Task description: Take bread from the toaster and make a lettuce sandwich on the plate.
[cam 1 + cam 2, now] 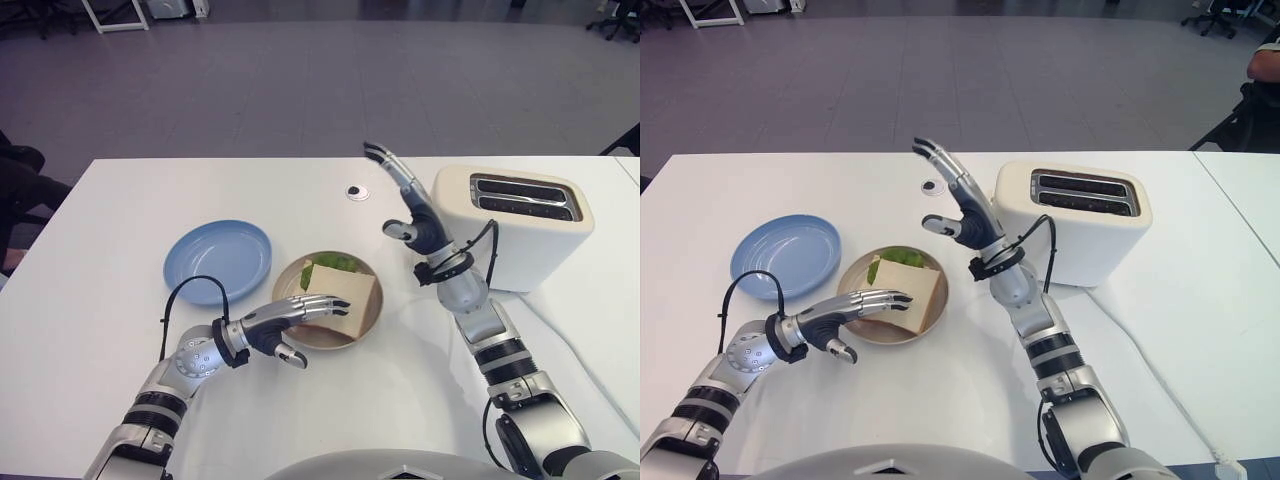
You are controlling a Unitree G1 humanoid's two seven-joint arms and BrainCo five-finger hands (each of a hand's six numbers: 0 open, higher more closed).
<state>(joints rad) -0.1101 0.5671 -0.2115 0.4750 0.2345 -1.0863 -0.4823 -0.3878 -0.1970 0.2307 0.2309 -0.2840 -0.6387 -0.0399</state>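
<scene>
Now the pale square bread slice (347, 297) lies flat on the round tan plate (345, 341), with green lettuce (335, 263) peeking out behind. The left hand (288, 320) is at its near edge, fingers outstretched and empty. The right hand (415, 215) is upright and spread wide beside the cream toaster (520, 240).

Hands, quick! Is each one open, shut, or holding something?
Left hand: open, holding nothing, at the bread.
Right hand: open, holding nothing, up beside the toaster.
</scene>
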